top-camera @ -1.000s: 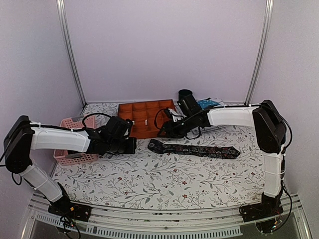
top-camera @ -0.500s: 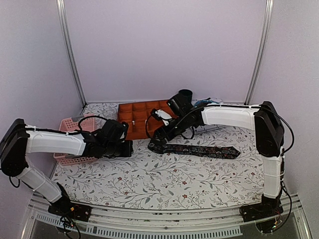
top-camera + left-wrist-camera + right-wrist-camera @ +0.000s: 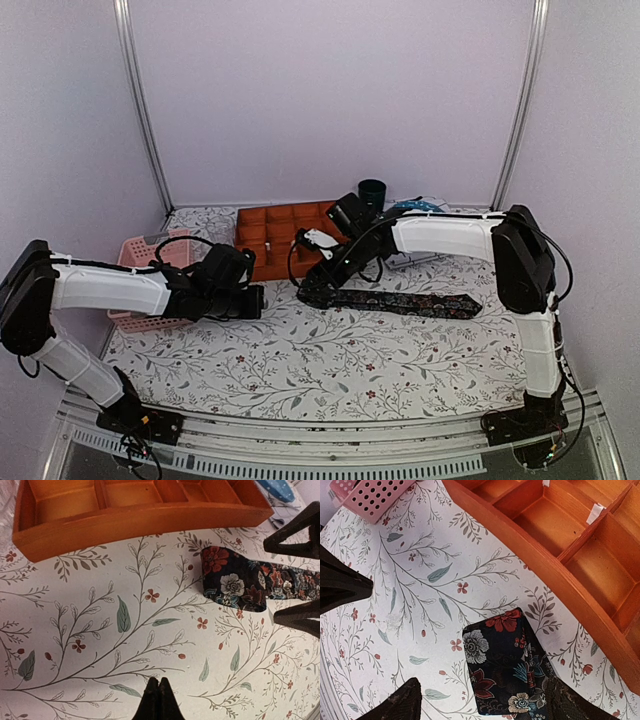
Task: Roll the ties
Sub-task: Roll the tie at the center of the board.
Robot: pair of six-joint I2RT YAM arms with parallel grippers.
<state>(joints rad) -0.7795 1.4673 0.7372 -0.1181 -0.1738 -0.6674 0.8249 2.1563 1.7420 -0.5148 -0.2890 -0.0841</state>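
Observation:
One dark floral tie point(image 3: 400, 301) lies flat across the table's middle, its left end folded over into a thick square point(image 3: 502, 660). My right gripper point(image 3: 317, 281) hangs open over that folded end point(image 3: 232, 584), one finger point(image 3: 395, 705) in front of it and the other behind it. My left gripper point(image 3: 256, 300) is shut with nothing in it, low over the tablecloth a short way left of the tie; its closed tips point(image 3: 157, 685) point toward the folded end.
An orange compartment tray point(image 3: 285, 235) stands just behind the tie's left end, close to my right fingers point(image 3: 560, 550). A pink perforated basket point(image 3: 140, 247) sits at the left under my left arm. A dark cup point(image 3: 372, 190) and a blue object point(image 3: 415, 207) stand at the back.
My right gripper has come down and to the left from beside the tray over the tie's folded end and has opened wide. My left gripper has drawn back slightly to the left.

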